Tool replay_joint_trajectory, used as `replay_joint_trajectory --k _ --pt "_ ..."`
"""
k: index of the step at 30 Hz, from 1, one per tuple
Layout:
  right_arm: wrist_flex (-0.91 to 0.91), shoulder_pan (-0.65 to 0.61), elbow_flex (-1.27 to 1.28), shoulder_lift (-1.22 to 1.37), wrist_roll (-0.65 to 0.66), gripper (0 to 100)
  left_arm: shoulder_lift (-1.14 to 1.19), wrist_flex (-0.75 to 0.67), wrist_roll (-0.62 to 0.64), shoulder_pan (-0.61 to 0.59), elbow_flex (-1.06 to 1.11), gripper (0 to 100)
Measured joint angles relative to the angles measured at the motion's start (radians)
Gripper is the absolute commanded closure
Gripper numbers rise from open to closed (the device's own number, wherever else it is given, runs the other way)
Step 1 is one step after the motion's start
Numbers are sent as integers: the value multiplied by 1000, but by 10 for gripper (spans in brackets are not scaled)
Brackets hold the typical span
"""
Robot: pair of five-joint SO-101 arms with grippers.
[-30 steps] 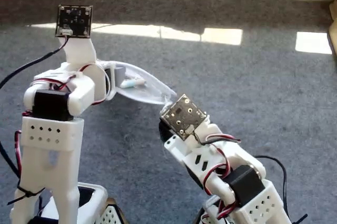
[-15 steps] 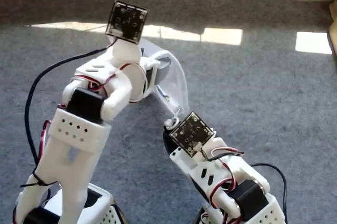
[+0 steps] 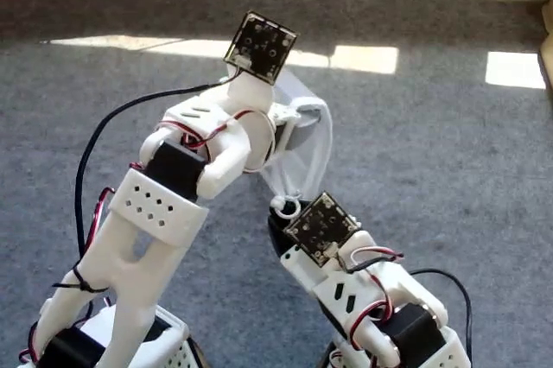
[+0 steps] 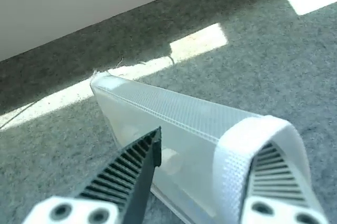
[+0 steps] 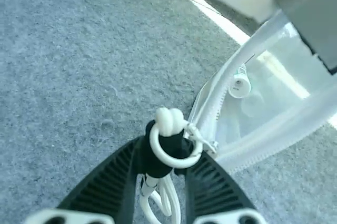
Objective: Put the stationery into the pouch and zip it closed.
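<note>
The left gripper [image 4: 210,141] was part open at one end of the clear pouch [image 3: 304,150] and held it up above the grey carpet [image 3: 449,143], so that the pouch hung down toward the right arm. The right gripper [image 5: 168,153] was closed narrowly on the white zip ring [image 5: 172,143] at the lower corner of the pouch. Inside the pouch lay a small white pen-like thing [image 5: 239,84], close to the zip line.
</note>
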Motion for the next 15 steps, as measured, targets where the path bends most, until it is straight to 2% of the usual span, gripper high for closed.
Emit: replay_joint_trajectory --k 11,15 --pt "0 -2 0 0 0 994 -141 0 -2 3 0 730" --pt "0 0 0 0 0 994 -215 26 -61 -3 0 730"
